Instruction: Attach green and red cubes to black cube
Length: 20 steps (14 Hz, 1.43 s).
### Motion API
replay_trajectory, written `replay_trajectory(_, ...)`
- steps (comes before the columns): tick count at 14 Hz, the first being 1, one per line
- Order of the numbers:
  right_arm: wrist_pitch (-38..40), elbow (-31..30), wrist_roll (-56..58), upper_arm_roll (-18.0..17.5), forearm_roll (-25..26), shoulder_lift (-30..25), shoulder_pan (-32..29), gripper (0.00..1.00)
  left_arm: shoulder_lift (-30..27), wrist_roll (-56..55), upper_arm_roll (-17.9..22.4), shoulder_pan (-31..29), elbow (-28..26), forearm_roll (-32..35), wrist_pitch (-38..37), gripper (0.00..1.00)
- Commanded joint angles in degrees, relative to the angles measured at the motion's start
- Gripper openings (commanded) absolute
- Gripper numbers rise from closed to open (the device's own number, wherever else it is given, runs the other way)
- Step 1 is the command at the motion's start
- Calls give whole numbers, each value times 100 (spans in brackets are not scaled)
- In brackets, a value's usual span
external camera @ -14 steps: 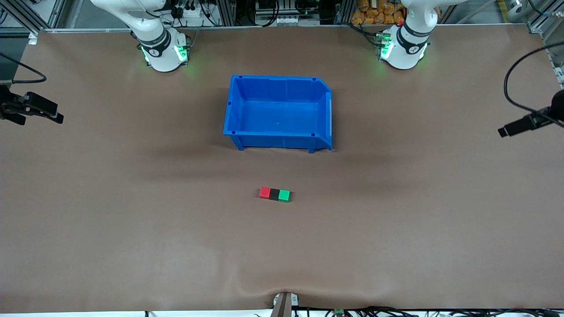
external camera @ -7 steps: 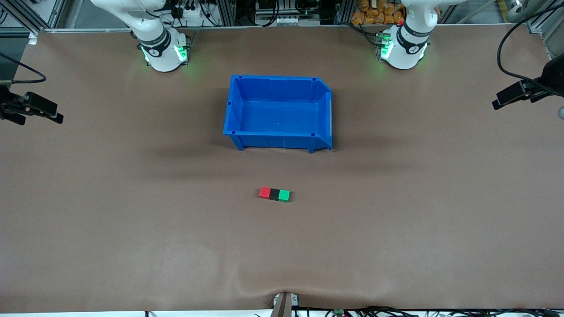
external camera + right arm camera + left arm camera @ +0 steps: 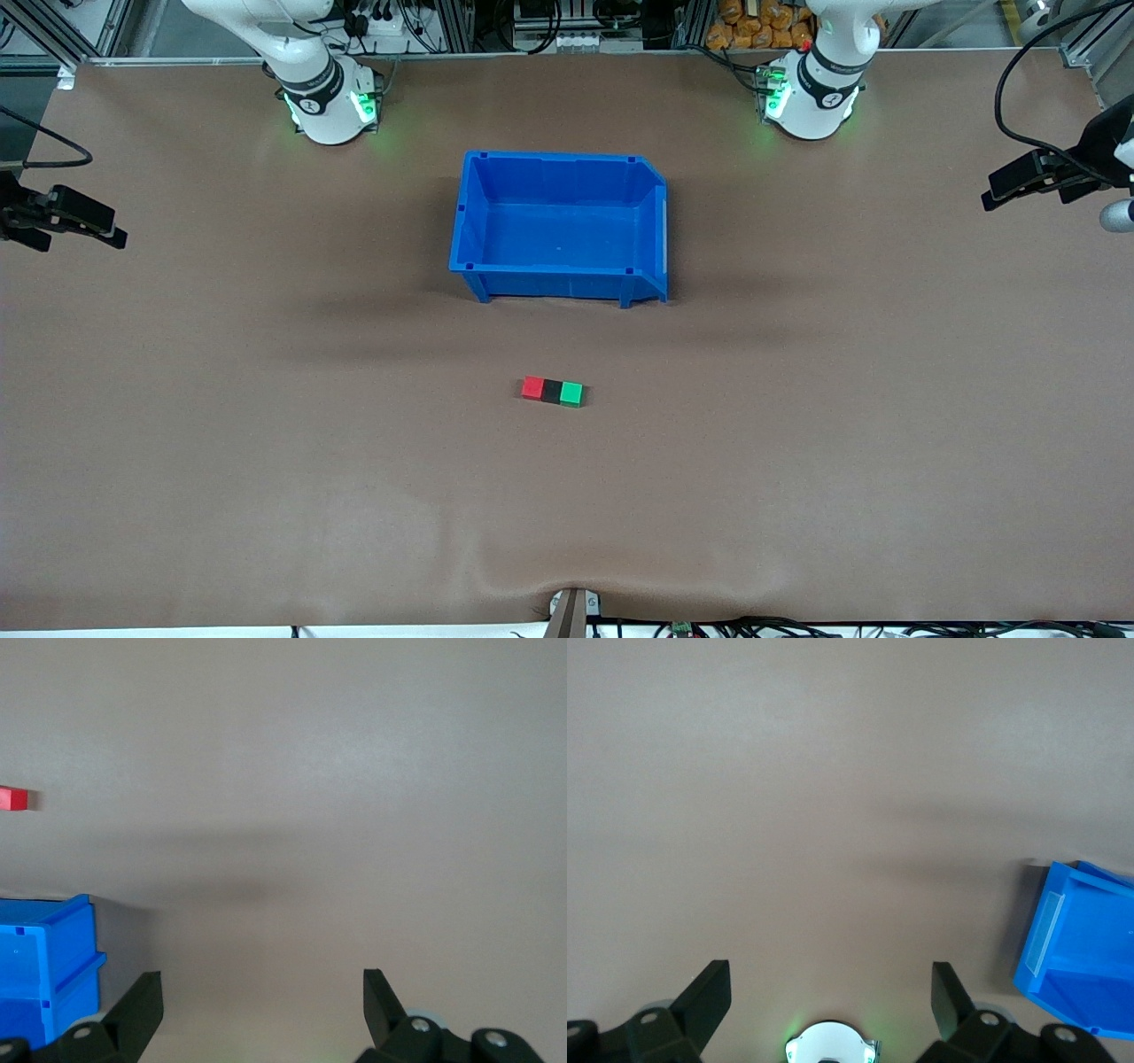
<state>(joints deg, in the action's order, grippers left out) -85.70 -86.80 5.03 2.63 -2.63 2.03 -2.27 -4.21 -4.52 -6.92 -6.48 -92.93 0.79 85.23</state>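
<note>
three cubes are sitting joined, red cube [image 3: 532, 387], black cube [image 3: 552, 391], green cube [image 3: 571, 392]; i'm seeing left gripper [image 3: 997, 189] and right gripper [image 3: 113, 234] hanging spread wide over the table's ends.

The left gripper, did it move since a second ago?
Yes. The left gripper, open, has drawn up toward the robots' end of the table, farther from the front camera, judged against the still blue bin.

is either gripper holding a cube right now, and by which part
Nothing is held. The left gripper and right gripper are open and empty at the table's ends.
</note>
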Motion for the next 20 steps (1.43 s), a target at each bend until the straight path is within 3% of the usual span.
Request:
replay_trajectory(1, 53, 101, -81, -17, -44, 35, -36, 100, -98, 74, -161, -3, 143, 97, -130, 100)
replay_trajectory(8, 53, 101, -81, -17, -44, 35, -37, 100, 78, 65, -152, 6, 539, 97, -226, 100)
replay_trajectory(20, 45, 101, -81, -17, -44, 35, -45, 100, 61, -31, -170, -11, 548, 89, -394, 100)
